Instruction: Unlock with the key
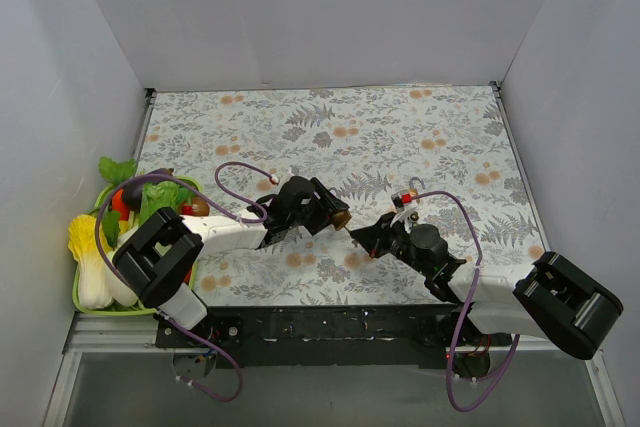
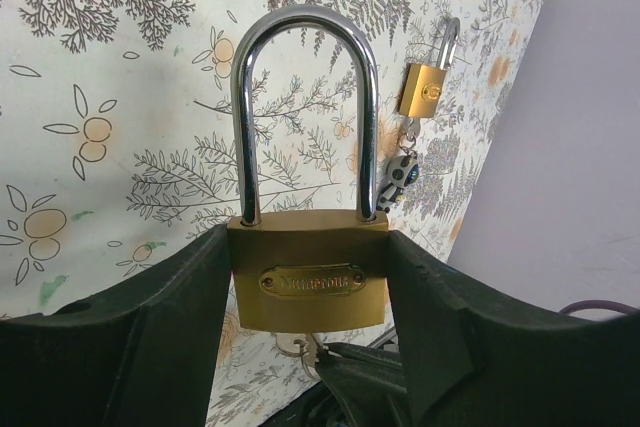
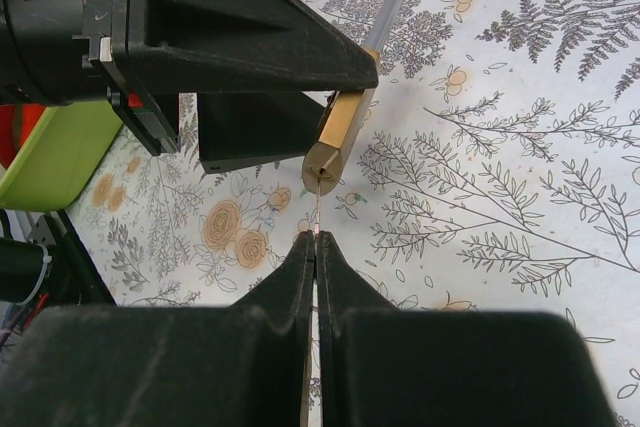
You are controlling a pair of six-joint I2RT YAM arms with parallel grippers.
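My left gripper [image 2: 308, 282] is shut on a brass padlock [image 2: 308, 272] with a closed steel shackle [image 2: 305, 107], held above the table; it also shows in the top view [image 1: 340, 217] and edge-on in the right wrist view [image 3: 340, 137]. My right gripper [image 3: 315, 239] is shut on a thin key [image 3: 317, 209] whose tip sits in the keyhole at the padlock's bottom. The key's head [image 2: 300, 347] shows under the padlock in the left wrist view. In the top view the right gripper [image 1: 362, 235] meets the padlock at mid-table.
A second small brass padlock [image 2: 425, 87] with a key ring [image 2: 400, 175] lies on the floral table, also seen in the top view [image 1: 408, 192]. A green tray [image 1: 85, 297] of toy vegetables stands at the left. Grey walls enclose the table.
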